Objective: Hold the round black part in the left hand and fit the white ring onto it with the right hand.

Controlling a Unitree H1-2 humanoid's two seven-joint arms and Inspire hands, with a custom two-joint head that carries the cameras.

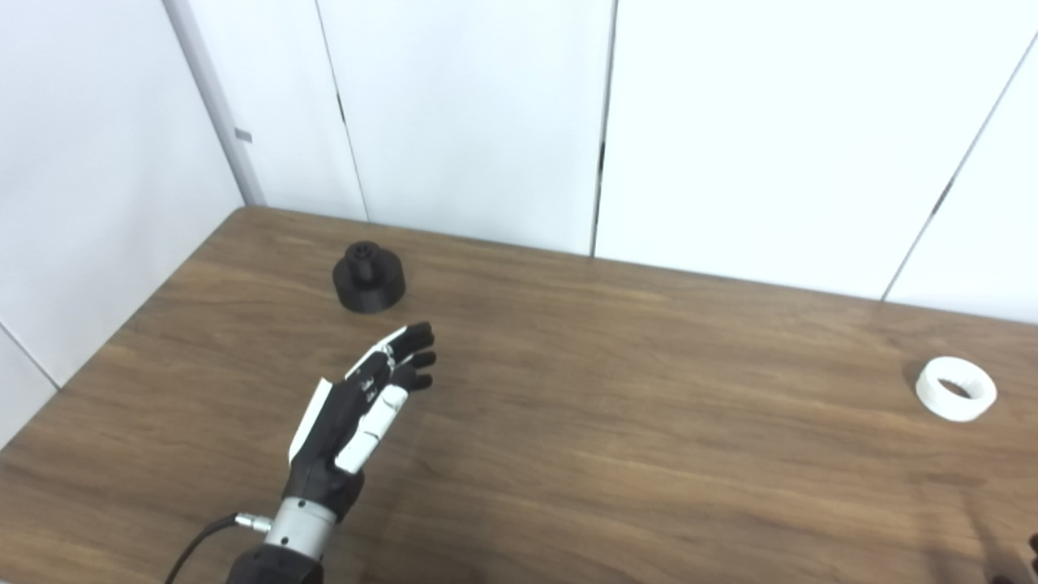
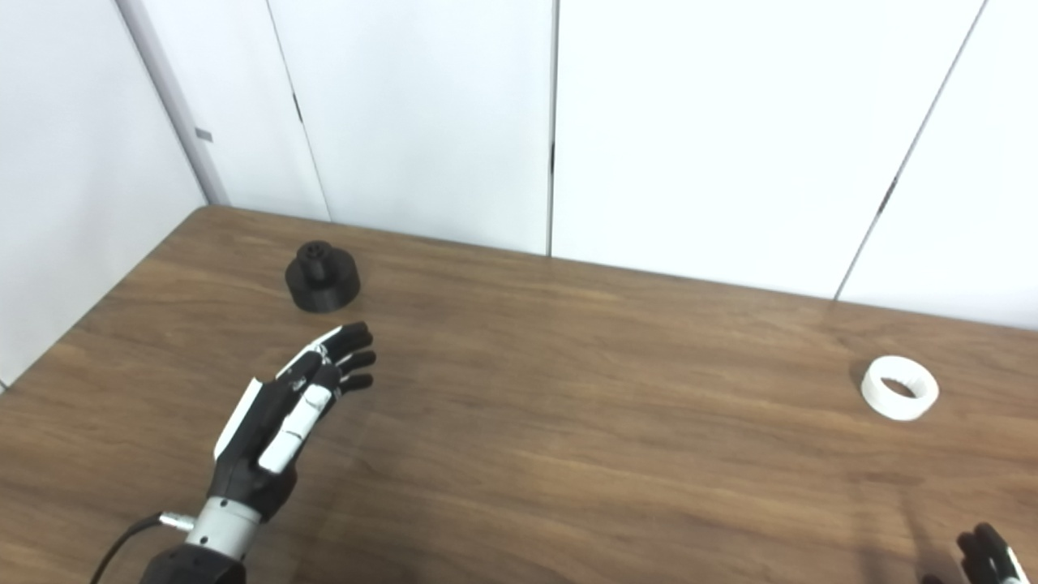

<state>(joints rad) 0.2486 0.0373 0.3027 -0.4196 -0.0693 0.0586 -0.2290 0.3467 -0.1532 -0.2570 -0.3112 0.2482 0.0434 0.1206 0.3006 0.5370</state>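
Observation:
The round black part (image 1: 369, 277) stands on the wooden table (image 1: 616, 422) at the far left, with a small hub on top. My left hand (image 1: 361, 410) is open and empty above the table, fingers bent and pointing to the right, past the part, a short way in front of it. The white ring (image 1: 956, 388) lies flat near the table's right side. My right hand (image 2: 988, 556) shows only as fingertips at the bottom right corner, well in front of the ring; it is open.
White wall panels (image 1: 486, 113) rise right behind the table's far edge and along its left edge. A black cable (image 1: 199, 543) runs from my left wrist.

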